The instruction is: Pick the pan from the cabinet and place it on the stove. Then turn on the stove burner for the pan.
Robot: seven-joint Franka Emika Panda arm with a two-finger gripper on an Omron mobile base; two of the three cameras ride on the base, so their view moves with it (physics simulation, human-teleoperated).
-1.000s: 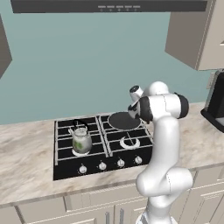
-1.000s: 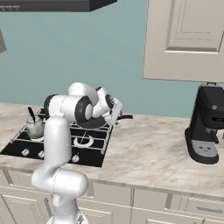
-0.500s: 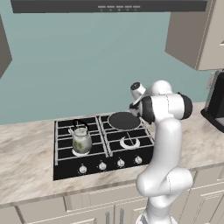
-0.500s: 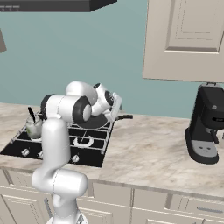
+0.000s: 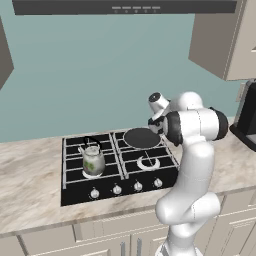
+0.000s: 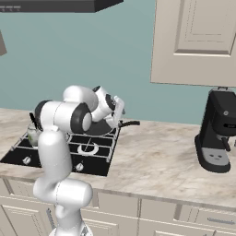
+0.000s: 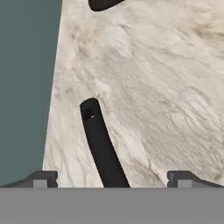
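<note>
The dark grey pan (image 5: 141,138) sits on the back right burner of the black stove (image 5: 75,167). Its thin black handle (image 6: 129,123) points right, out over the counter. My gripper (image 6: 118,120) hangs open just above that handle and is not touching it. In the hand view the handle (image 7: 99,144) runs up between my two fingertips (image 7: 41,178), and my gripper (image 7: 111,177) holds nothing. The cream wall cabinet (image 6: 193,41) hangs at the upper right. A row of silver knobs (image 5: 125,188) lines the stove's front edge.
A small glass kettle (image 5: 93,159) stands on the front left burner. A black coffee machine (image 6: 216,133) stands on the marble counter (image 6: 156,161) to the right. A range hood (image 5: 125,7) hangs above the stove.
My hand has risen slightly above the pan handle. The pan stays on its burner.
</note>
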